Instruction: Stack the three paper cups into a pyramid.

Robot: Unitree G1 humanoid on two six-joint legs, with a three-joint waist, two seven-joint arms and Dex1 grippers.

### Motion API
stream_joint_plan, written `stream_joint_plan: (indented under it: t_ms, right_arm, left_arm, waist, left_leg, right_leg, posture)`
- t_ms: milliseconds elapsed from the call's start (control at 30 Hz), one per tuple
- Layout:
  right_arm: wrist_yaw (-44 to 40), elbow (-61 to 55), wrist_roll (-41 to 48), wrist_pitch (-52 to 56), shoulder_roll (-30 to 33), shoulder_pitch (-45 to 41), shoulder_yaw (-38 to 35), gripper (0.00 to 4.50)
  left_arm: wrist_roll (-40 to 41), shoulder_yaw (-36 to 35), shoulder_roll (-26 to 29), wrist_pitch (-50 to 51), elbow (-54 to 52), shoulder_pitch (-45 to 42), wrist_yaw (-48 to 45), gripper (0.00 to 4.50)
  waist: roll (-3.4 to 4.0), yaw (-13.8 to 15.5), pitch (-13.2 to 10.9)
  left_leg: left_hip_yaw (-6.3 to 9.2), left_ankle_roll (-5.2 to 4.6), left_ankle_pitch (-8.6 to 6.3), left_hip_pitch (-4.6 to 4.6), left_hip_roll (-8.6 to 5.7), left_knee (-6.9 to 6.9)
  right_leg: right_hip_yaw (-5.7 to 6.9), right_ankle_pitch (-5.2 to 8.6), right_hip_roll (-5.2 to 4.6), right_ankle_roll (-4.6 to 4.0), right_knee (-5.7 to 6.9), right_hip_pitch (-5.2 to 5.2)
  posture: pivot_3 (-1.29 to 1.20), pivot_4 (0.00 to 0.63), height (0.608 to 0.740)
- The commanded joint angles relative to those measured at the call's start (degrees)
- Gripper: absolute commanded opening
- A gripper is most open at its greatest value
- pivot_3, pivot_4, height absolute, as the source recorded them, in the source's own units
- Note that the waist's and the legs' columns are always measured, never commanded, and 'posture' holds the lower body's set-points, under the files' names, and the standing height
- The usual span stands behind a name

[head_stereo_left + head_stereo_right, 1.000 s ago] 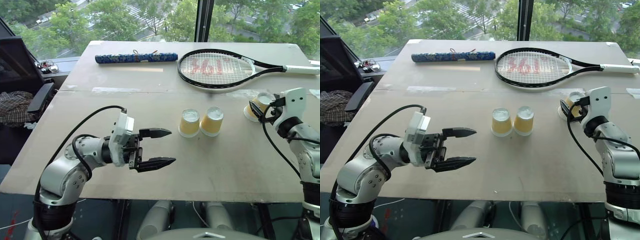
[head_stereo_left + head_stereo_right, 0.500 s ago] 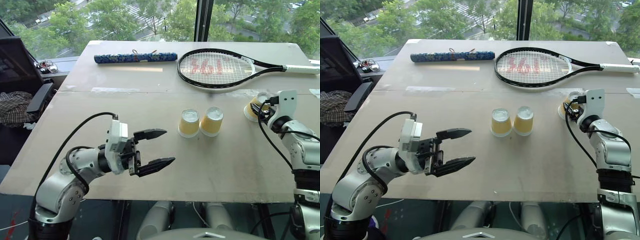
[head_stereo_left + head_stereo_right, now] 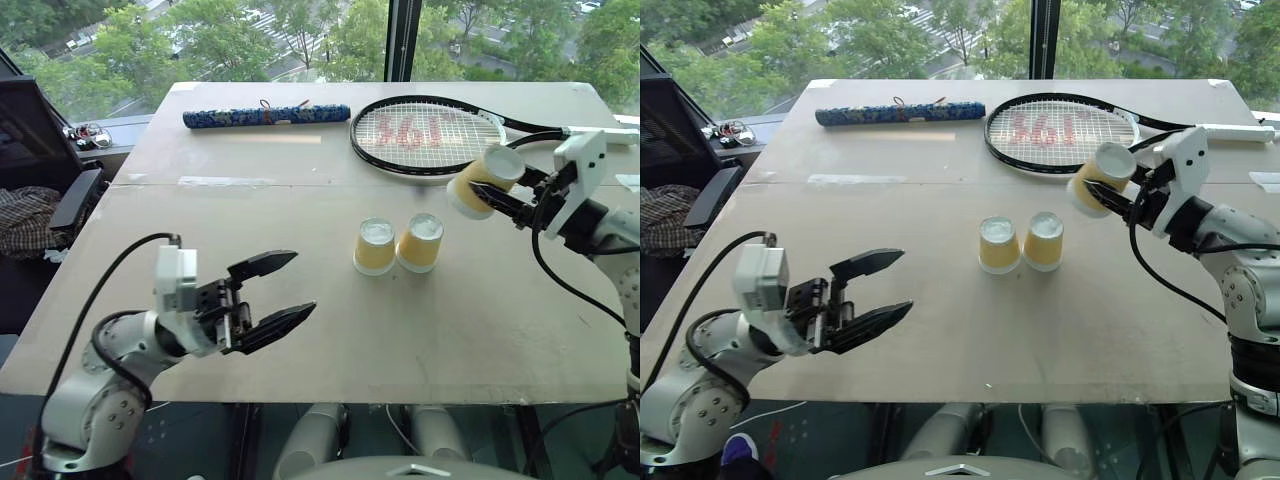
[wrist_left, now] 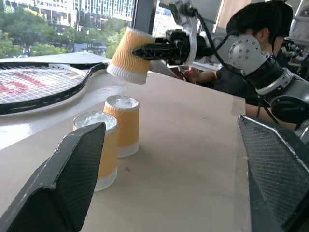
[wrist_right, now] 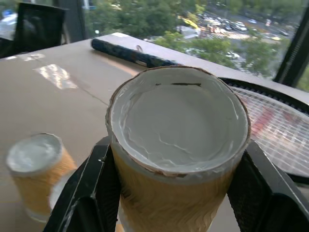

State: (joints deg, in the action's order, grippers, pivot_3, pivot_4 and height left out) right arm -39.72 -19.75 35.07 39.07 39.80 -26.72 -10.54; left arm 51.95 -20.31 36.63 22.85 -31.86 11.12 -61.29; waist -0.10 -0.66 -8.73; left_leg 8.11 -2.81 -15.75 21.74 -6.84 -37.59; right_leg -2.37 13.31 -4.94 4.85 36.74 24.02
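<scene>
At the right of the head view, a small tapered yellow-orange paper cup with white rim and base is held clamped between the two black fingers of the right gripper. It is tilted on its side and lifted clear of the pale beige tabletop, in front of the black-framed tennis racket with its red-marked strings. The right arm is stretched inward toward the frame's centre, its gripper roughly level. Two matching yellow-orange paper cups are seen upside down and touching at the middle of the table. At lower left, the left gripper is held with its fingers spread wide and empty, pointing right, well apart from the cups. A long blue patterned roll lies at the upper left.
</scene>
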Motion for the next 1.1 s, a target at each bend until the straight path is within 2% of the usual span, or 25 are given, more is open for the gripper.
stream_joint_plan:
  t_ms: [33, 300, 867, 933, 1033, 1100]
  right_arm:
    - [-1.1, -3.0, 1.5, 1.7, 0.2, -2.3, 2.5, 2.23]
    - [-1.8, -3.9, -0.2, 2.6, -1.5, -5.4, 10.1, 2.23]
    - [-3.4, -0.3, -6.0, 2.6, -2.1, -7.8, 15.2, 2.23]
    - [-4.2, -0.2, -6.3, 2.8, -1.4, -7.8, 15.4, 3.22]
    - [-5.4, -0.3, -7.2, 2.1, -0.1, -7.4, 15.6, 4.37]
    - [-5.5, -0.7, -8.2, 0.7, 0.3, -7.2, 15.0, 4.37]
  left_arm:
    - [1.2, -2.8, 0.4, -0.9, -0.5, 3.1, -1.3, 4.50]
    - [-0.3, -2.0, -0.7, -2.2, -2.8, 6.3, 0.5, 4.50]
    - [-0.8, -3.6, -0.8, -5.1, -0.6, 8.5, -2.0, 4.50]
    - [-1.1, -3.5, -0.9, -5.9, 0.1, 8.9, -2.8, 4.50]
    - [-1.5, -3.0, -1.0, -6.6, 0.7, 9.0, -3.3, 4.50]
    - [-1.6, -2.7, -1.0, -6.7, 0.9, 8.8, -3.0, 4.50]
  waist:
    - [-0.02, 0.1, 0.0]
    - [-0.02, 0.7, 0.0]
    - [-0.02, 0.4, 0.0]
    - [-0.02, 0.5, 0.0]
    - [-0.02, 0.5, 0.0]
    - [-0.02, 0.5, 0.0]
  left_leg:
    - [0.00, -0.01, 0.00, 0.00, 0.00, 0.00]
    - [0.02, -0.01, -0.01, 0.02, -0.02, 0.03]
    - [0.01, 0.00, -0.01, 0.02, -0.02, 0.12]
    - [0.01, 0.00, -0.01, 0.02, -0.02, 0.13]
    - [0.01, 0.00, -0.01, 0.02, -0.02, 0.13]
    - [0.01, -0.01, -0.01, 0.03, -0.02, 0.13]
  right_leg:
    - [0.01, 0.00, -0.01, 0.00, -0.03, -0.03]
    - [0.04, 0.00, -0.04, 0.00, -0.07, -0.02]
    - [0.03, 0.00, -0.03, -0.01, -0.09, 0.03]
    - [0.03, 0.00, -0.04, -0.01, -0.09, 0.03]
    - [0.03, 0.00, -0.04, -0.01, -0.10, 0.03]
    - [0.03, 0.00, -0.04, -0.01, -0.11, 0.04]
  posture:
    - [0.00, 0.150, 0.740]
    - [0.00, 0.150, 0.740]
    - [0.00, 0.150, 0.740]
    - [0.00, 0.150, 0.740]
    - [0.00, 0.150, 0.740]
    - [0.00, 0.150, 0.740]
